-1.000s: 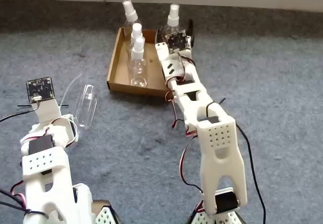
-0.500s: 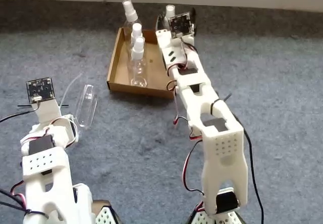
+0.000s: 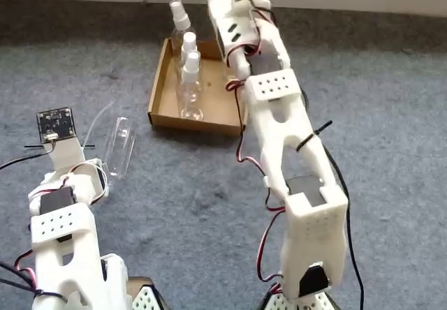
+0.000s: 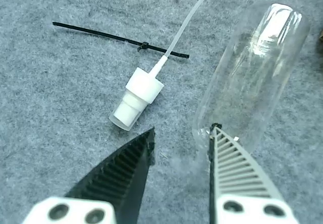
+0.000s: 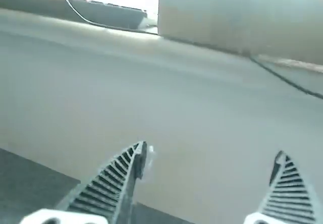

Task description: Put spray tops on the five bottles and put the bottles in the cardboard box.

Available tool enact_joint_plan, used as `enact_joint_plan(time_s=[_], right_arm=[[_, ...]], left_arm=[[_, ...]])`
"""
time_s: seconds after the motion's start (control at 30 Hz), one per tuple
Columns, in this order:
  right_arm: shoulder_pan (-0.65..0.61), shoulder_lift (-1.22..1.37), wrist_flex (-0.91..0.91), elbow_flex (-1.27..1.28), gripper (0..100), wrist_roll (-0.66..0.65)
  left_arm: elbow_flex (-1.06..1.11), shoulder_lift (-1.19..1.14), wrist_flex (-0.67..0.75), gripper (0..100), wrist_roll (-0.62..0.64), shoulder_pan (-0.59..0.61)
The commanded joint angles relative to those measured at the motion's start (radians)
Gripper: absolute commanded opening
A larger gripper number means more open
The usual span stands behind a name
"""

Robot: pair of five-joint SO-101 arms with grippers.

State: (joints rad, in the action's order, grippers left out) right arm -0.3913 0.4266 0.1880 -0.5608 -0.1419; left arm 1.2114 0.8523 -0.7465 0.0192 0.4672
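Four capped bottles (image 3: 191,81) stand at the cardboard box (image 3: 158,85): two inside, two at its far edge. Left of the box, one bare bottle (image 4: 252,72) lies beside one loose spray top (image 4: 137,99), with the left gripper (image 4: 183,130) spread open over them. The right gripper (image 5: 210,151) gapes empty beyond the box.

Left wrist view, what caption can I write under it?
Open left end effector above a loose white plastic spray top and a clear plastic bottle lying on grey carpet.

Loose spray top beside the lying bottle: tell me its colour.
White. The spray top shows best in the left wrist view.
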Motion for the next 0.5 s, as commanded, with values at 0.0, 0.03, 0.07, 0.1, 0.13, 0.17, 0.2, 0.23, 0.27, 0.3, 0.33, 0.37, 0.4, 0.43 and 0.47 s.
enact_joint_plan(time_s=[0.0, 0.03, 0.07, 0.1, 0.13, 0.17, 0.2, 0.23, 0.27, 0.3, 0.33, 0.37, 0.4, 0.43, 0.47], right_arm=[[-0.059, -0.122, 0.39, -0.174, 33.2, 0.008], [-0.071, -0.133, 0.476, -0.2, 33.2, 0.008], [-0.081, -0.142, 0.558, -0.222, 33.2, 0.008], [-0.09, -0.15, 0.628, -0.24, 33.2, 0.008], [-0.101, -0.157, 0.699, -0.257, 33.2, 0.008], [-0.11, -0.165, 0.769, -0.271, 33.2, 0.008], [-0.119, -0.173, 0.831, -0.28, 33.2, 0.008], [-0.13, -0.179, 0.892, -0.288, 33.2, 0.008], [-0.14, -0.185, 0.949, -0.291, 33.2, 0.008], [-0.147, -0.188, 1.004, -0.291, 33.2, 0.008], [-0.156, -0.189, 1.053, -0.292, 33.2, 0.008], [-0.17, -0.189, 1.098, -0.292, 33.2, 0.008], [-0.185, -0.189, 1.141, -0.289, 33.2, 0.008], [-0.199, -0.189, 1.181, -0.286, 33.2, 0.008], [-0.213, -0.189, 1.221, -0.286, 33.2, 0.008]], left_arm=[[-0.056, 0.016, 0.011, 18, -0.005, 0.022], [-0.082, 0.012, -0.009, 18, -0.005, 0.035], [-0.114, 0.01, -0.04, 18, -0.005, 0.051], [-0.148, 0.01, -0.072, 18, -0.005, 0.071], [-0.183, 0.01, -0.1, 18, -0.005, 0.088], [-0.222, 0.01, -0.121, 18, -0.005, 0.107], [-0.259, 0.008, -0.138, 18, -0.014, 0.131], [-0.289, 0.008, -0.15, 18, -0.041, 0.154], [-0.315, 0.008, -0.161, 18, -0.066, 0.177], [-0.337, 0.008, -0.17, 18, -0.081, 0.194], [-0.355, 0.007, -0.18, 18, -0.094, 0.213], [-0.367, 0.007, -0.183, 18, -0.097, 0.232], [-0.38, 0.007, -0.186, 18, -0.1, 0.251], [-0.387, 0.007, -0.186, 18, -0.112, 0.265], [-0.392, 0.007, -0.186, 18, -0.126, 0.274]])
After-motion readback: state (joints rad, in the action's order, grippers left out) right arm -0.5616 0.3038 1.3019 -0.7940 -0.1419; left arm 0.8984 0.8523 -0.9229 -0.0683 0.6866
